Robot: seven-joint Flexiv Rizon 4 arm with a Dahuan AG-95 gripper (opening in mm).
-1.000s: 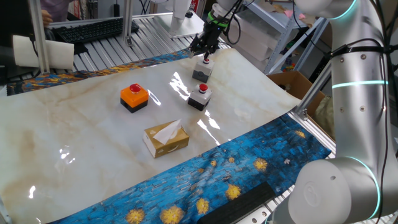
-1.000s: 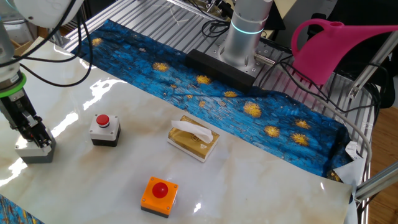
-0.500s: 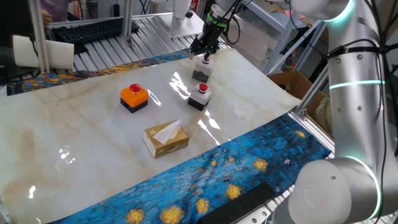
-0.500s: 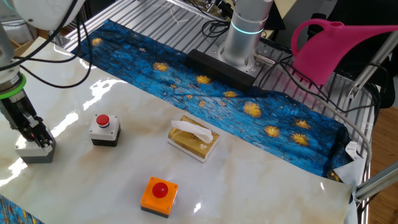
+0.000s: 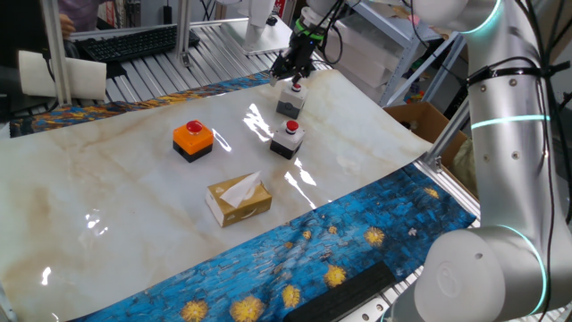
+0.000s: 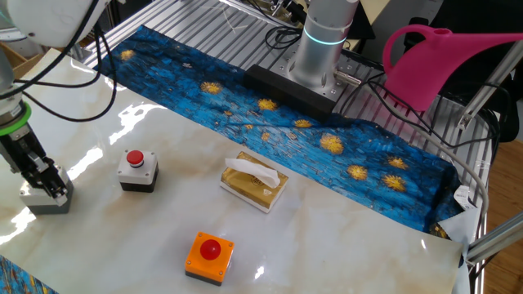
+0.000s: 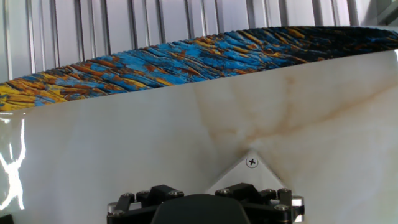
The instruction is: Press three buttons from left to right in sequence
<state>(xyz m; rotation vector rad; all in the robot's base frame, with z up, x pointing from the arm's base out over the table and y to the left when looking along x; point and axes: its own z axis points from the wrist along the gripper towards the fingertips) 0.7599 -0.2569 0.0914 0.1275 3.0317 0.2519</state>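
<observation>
End effector lowered over grey button.

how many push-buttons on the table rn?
3. Orange button nearest the tissue box; middle grey button beside it; far grey button at the mat's edge, under the gripper, cap partly hidden.

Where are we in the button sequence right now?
Done: nothing in view proves any press. In hand: the end effector is just above the end grey button; contact is unclear. Left: it depends on which end came first; the middle grey button and the orange button stand apart from the end effector.
</observation>
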